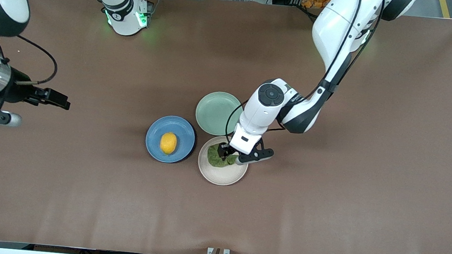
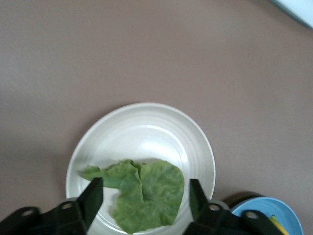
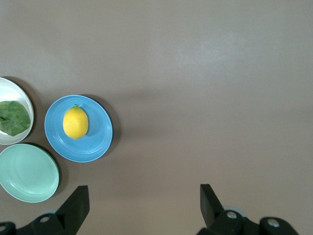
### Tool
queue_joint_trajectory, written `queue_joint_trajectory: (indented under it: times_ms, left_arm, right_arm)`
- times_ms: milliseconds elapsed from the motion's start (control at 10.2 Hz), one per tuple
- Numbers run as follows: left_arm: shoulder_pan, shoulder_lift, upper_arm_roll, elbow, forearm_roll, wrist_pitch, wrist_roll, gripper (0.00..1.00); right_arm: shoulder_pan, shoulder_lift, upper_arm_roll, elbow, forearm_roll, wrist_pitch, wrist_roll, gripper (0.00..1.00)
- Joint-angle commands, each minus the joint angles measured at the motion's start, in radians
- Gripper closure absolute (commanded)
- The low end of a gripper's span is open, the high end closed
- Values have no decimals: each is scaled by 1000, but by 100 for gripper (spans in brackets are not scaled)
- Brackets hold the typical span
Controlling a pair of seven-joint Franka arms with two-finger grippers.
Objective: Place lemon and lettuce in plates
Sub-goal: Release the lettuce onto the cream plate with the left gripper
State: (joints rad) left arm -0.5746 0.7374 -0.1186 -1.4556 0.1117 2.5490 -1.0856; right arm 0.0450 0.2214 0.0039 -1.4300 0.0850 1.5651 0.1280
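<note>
Lemon [image 1: 168, 143] in the middle of the blue plate [image 1: 154, 137], alone, touching no pincer. Lettuce [image 1: 219, 158] flat in the beige plate [image 1: 221, 175], toward that plate's edge farthest from the front camera, a single crumpled green leaf. Beige plate just beside the blue one, toward the left arm's end of the bench [image 1: 324, 217]; pale green plate [image 1: 213, 111] farther from the front camera, close against both and bare. Left pincer [image 1: 227, 153] low over the beige plate, directly above the lettuce, fingers [image 2: 93, 196] spread apart on either side of the leaf and not closed on it. Right pincer [image 1: 58, 100] up over bare bench at the right arm's end, well apart from the plates, fingers [image 3: 78, 200] spread wide with nothing between them; right arm waiting.
</note>
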Motion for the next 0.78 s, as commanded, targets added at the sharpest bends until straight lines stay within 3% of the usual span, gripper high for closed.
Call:
queue_joint_trajectory:
  times_ms: [0,195,684]
  left_arm:
    - [8,-178,31,-14,63,-239,82,0]
    - [74,-306,30,-23,68,-375,168,0]
    - [194,-498,19,-19,49,-662,410,0]
  right_arm:
    - [-16,-23,19,-29,-4,9,2,0]
    - [-16,-34,18,-38,-4,16,1,0]
    - [-16,-57,11,-59,-14,12,-5,0]
